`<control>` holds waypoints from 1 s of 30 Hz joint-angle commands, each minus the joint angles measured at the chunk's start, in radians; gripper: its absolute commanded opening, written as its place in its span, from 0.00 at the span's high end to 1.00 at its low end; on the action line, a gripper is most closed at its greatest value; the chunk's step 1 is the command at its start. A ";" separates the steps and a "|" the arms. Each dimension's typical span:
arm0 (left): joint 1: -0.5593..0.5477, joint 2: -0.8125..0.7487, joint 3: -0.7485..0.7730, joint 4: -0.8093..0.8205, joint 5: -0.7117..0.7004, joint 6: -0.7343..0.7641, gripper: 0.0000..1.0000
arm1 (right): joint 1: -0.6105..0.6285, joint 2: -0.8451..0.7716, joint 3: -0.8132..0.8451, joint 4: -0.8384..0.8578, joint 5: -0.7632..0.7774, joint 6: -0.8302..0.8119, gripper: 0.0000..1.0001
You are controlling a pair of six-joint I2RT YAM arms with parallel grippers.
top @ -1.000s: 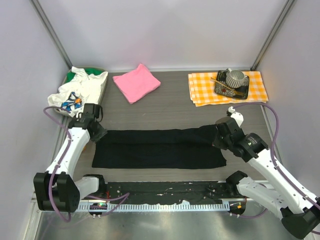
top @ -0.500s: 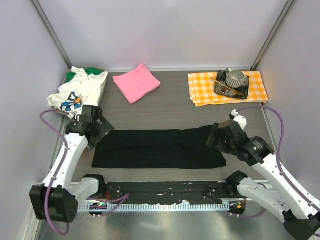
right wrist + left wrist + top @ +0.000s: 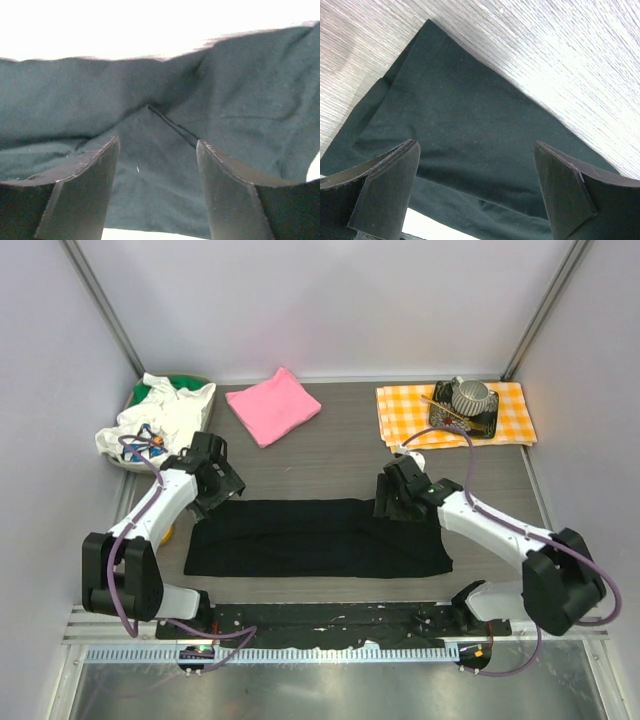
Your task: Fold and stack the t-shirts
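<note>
Left gripper (image 3: 475, 146) and right gripper (image 3: 157, 141) swung inward, jaws apart, black t-shirt (image 3: 310, 540) flat

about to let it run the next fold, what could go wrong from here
The black t-shirt is bunched into a ridge under the open right end effector; folding over it could leave a lumpy, crooked fold. At the corner below the open left end effector, the layer edges lie offset, so a pinch there might catch only the top layer and pull the fold apart.
</note>
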 commanded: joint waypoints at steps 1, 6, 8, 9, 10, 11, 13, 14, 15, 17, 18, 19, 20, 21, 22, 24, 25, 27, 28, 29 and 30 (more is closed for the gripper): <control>-0.002 0.014 0.036 0.065 -0.011 0.016 0.00 | 0.006 0.058 -0.001 0.197 -0.012 -0.069 0.34; -0.002 0.024 0.029 0.077 -0.015 0.015 0.00 | 0.006 0.116 0.033 0.228 -0.019 -0.095 0.39; -0.002 0.026 0.029 0.078 -0.017 0.015 0.00 | 0.006 0.150 0.036 0.243 -0.027 -0.101 0.39; -0.002 0.024 0.029 0.077 -0.015 0.013 0.00 | 0.006 0.161 0.038 0.245 -0.030 -0.101 0.39; -0.004 0.024 0.026 0.080 -0.014 0.013 0.00 | 0.006 0.178 0.038 0.248 -0.036 -0.103 0.40; -0.004 0.021 0.025 0.081 -0.018 0.013 0.00 | 0.006 0.186 0.033 0.262 -0.036 -0.101 0.40; -0.002 0.024 0.020 0.083 -0.018 0.013 0.00 | 0.006 0.205 0.026 0.274 -0.047 -0.101 0.42; -0.002 0.023 0.019 0.085 -0.022 0.015 0.00 | 0.006 0.212 0.024 0.280 -0.050 -0.101 0.44; -0.002 0.023 0.016 0.085 -0.023 0.016 0.00 | 0.006 0.215 0.022 0.282 -0.050 -0.100 0.45; -0.002 0.021 0.013 0.083 -0.028 0.018 0.00 | 0.006 0.213 0.019 0.282 -0.058 -0.098 0.54; -0.002 0.021 0.013 0.083 -0.029 0.018 0.00 | 0.007 0.210 0.019 0.279 -0.055 -0.098 0.58; -0.002 0.021 0.010 0.083 -0.031 0.018 0.00 | 0.007 0.207 0.022 0.269 -0.055 -0.097 0.67; -0.002 0.021 0.011 0.083 -0.029 0.018 0.00 | 0.007 0.200 0.024 0.265 -0.053 -0.097 0.71; -0.002 0.021 0.008 0.082 -0.028 0.018 0.00 | 0.011 0.193 0.027 0.257 -0.049 -0.098 0.75; -0.004 0.020 0.006 0.083 -0.029 0.018 0.00 | 0.012 0.187 0.029 0.243 -0.043 -0.097 0.82; -0.004 0.018 0.008 0.083 -0.026 0.018 0.00 | 0.020 0.167 0.036 0.223 -0.029 -0.101 0.87; -0.002 0.017 0.006 0.082 -0.026 0.018 0.00 | 0.024 0.158 0.038 0.208 -0.020 -0.103 0.96; -0.002 0.009 0.003 0.080 -0.025 0.016 0.00 | 0.034 0.132 0.036 0.191 -0.003 -0.101 0.99; -0.002 0.003 0.002 0.081 -0.020 0.015 0.00 | 0.043 0.123 0.036 0.173 0.000 -0.098 0.99; -0.002 0.000 0.000 0.081 -0.020 0.012 0.00 | 0.050 0.114 0.033 0.165 0.013 -0.097 0.99; -0.002 -0.002 -0.001 0.080 -0.020 0.012 0.00 | 0.057 0.088 0.032 0.154 0.022 -0.094 0.99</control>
